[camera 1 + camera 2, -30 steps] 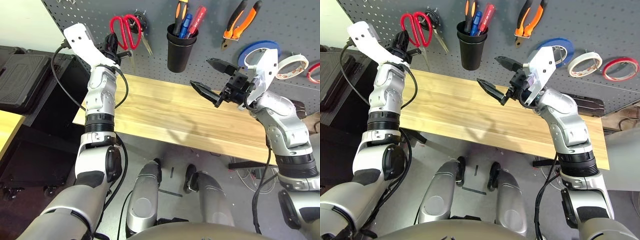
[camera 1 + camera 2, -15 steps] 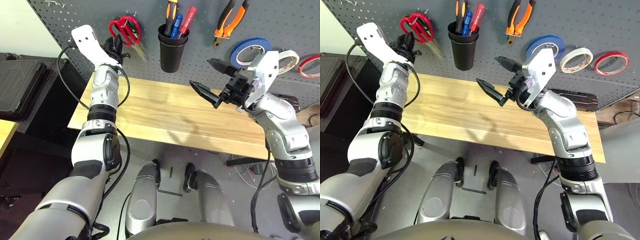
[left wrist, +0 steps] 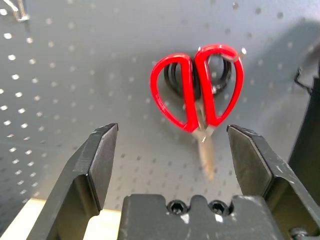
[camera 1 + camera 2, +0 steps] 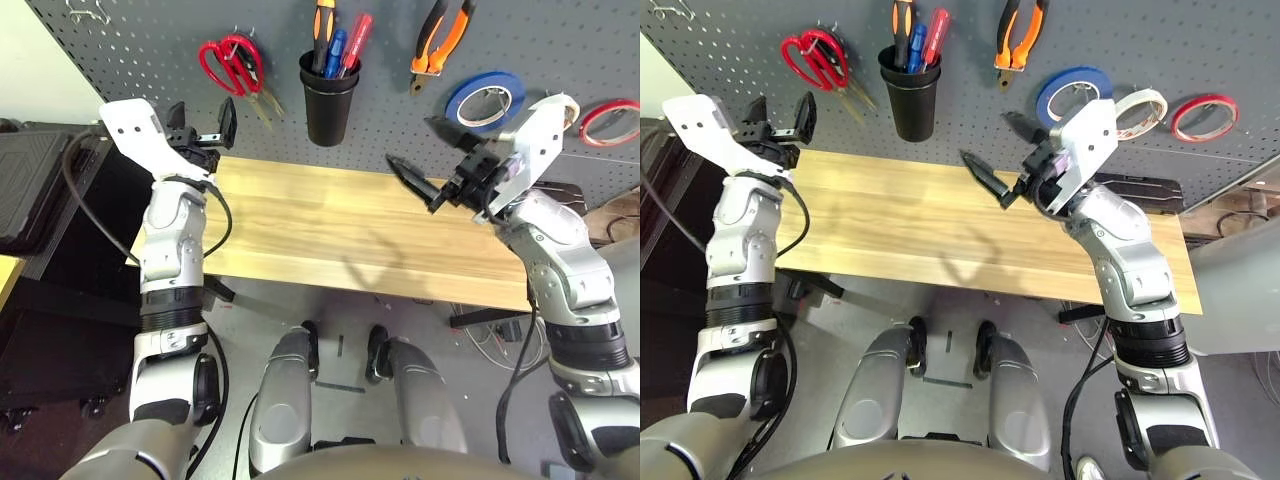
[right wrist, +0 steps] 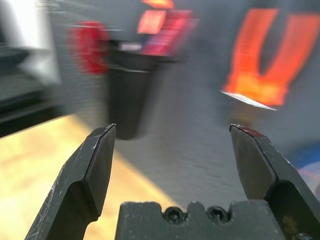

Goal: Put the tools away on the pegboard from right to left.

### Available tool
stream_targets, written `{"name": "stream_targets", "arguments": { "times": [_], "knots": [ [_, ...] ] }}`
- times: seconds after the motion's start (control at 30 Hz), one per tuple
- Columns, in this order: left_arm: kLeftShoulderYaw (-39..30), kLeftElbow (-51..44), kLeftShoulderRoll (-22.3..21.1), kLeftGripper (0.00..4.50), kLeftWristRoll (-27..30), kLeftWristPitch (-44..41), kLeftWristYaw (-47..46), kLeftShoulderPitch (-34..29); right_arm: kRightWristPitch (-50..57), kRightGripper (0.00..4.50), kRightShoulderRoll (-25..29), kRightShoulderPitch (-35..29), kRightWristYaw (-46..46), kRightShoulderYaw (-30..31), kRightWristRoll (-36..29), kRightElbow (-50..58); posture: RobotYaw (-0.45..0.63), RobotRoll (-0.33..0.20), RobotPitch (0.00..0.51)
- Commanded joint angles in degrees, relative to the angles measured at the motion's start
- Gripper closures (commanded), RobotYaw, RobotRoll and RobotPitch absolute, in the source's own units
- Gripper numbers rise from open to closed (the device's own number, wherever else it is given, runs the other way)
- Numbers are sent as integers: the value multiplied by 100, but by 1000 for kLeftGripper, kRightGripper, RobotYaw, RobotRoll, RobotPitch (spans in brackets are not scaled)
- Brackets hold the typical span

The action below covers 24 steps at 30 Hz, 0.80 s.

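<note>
Left gripper [image 3: 173,129] open, apart from red-handled scissors [image 3: 197,90] hanging on pegboard [image 4: 400,110]. Right gripper [image 5: 173,130] open above counter [image 4: 330,235]. Beyond: slim screwdriver [image 4: 323,30] in black cup [image 4: 328,108]; orange-and-black-handled pliers [image 4: 438,48], cream-white tape roll [image 4: 1141,114] on pegboard.

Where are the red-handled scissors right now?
In the right eye view, the red-handled scissors hang at the pegboard's left, over the black-handled scissors, left of the black cup.

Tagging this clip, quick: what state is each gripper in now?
Left black two-fingered gripper: open, empty, facing the red-handled scissors hanging on the pegboard.
Right black two-fingered gripper: open, empty.
</note>
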<state>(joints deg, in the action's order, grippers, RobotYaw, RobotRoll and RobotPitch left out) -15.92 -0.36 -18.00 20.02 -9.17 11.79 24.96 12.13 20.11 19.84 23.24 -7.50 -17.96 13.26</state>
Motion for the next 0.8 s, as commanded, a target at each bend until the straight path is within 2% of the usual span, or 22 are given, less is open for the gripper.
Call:
{"name": "stream_targets", "arguments": {
  "times": [0.03, 0.2, 0.33, 0.63, 0.8],
  "knots": [
    [-129, -129, -105, 41, -65, 65, 41, -320, -241, 0, -68, -416, -552, -314, 382, -30, 101, 0, 232],
    [-253, -25, -154, 41, -97, 214, 57, -485, -641, 0, -136, -922, -1033, -726, 624, -79, 70, 0, 230],
    [-383, 190, -146, 41, -186, 696, 89, -622, -1015, 0, -126, -1184, -1301, -1119, 700, -392, 51, 0, 216],
    [-437, 333, 67, 41, -151, 1483, 193, -1009, -1540, 0, -211, -1213, -1672, -1465, 707, -1147, 29, 0, 163],
    [-428, 432, 130, 41, -116, 1704, 304, -1107, -1650, 0, -233, -1081, -1784, -1383, 766, -1400, 23, 0, 161]
  ]
}}
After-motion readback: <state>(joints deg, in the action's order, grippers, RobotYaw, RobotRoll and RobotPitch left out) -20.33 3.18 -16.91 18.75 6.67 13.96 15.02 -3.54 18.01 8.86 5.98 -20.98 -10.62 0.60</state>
